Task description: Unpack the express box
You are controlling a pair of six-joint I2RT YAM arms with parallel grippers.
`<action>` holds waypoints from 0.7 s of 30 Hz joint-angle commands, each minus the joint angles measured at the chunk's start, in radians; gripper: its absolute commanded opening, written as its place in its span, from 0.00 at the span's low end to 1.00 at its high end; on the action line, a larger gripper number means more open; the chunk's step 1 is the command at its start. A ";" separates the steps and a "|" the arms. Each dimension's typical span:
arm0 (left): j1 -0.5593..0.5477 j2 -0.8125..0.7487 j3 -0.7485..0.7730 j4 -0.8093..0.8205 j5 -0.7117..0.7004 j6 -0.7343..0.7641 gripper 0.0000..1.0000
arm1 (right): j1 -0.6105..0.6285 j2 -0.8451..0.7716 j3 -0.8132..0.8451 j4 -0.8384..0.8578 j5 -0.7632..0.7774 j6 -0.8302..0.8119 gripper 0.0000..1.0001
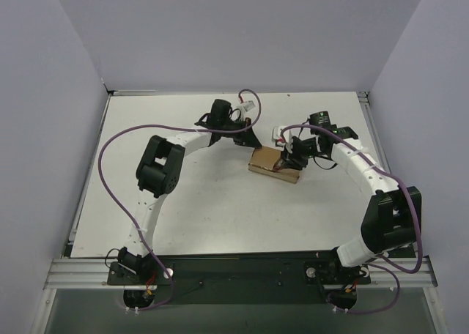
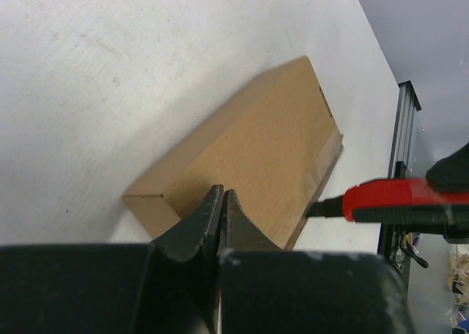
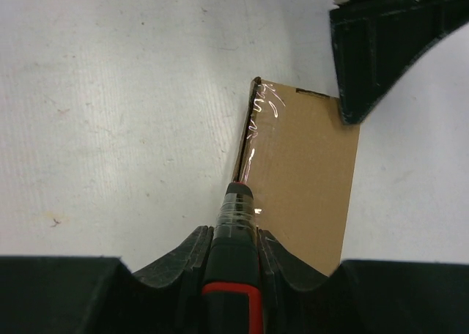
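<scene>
The express box [image 1: 272, 165] is a small brown carton lying flat near the table's middle. It also shows in the left wrist view [image 2: 249, 154] and the right wrist view [image 3: 308, 173]. My left gripper [image 2: 221, 196] is shut and empty, its tips pressing down on the box's top near one end; in the top view it [image 1: 249, 142] stands at the box's far left. My right gripper [image 3: 236, 239] is shut on the red-and-black utility knife [image 3: 236, 275], whose tip sits at the taped seam along the box's side edge. The knife shows in the left wrist view [image 2: 399, 202].
A small white cable connector sits on the right gripper's wrist. Purple cables loop over both arms. Grey walls close off the table at the back and both sides.
</scene>
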 commanded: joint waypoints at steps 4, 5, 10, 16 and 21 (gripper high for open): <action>0.050 -0.112 0.016 0.131 0.033 -0.112 0.06 | 0.124 -0.021 0.060 -0.031 -0.039 0.078 0.00; 0.053 -0.126 0.005 0.152 0.036 -0.121 0.06 | 0.137 -0.015 0.063 -0.021 -0.033 0.098 0.00; 0.062 -0.198 -0.059 0.129 0.101 -0.124 0.00 | 0.207 0.004 0.079 0.045 0.001 0.231 0.00; 0.076 -0.279 -0.190 -0.045 0.126 0.015 0.00 | 0.267 -0.001 0.047 0.121 0.016 0.303 0.00; 0.068 -0.284 -0.195 -0.263 0.057 0.169 0.00 | 0.263 0.004 0.045 0.126 0.022 0.291 0.00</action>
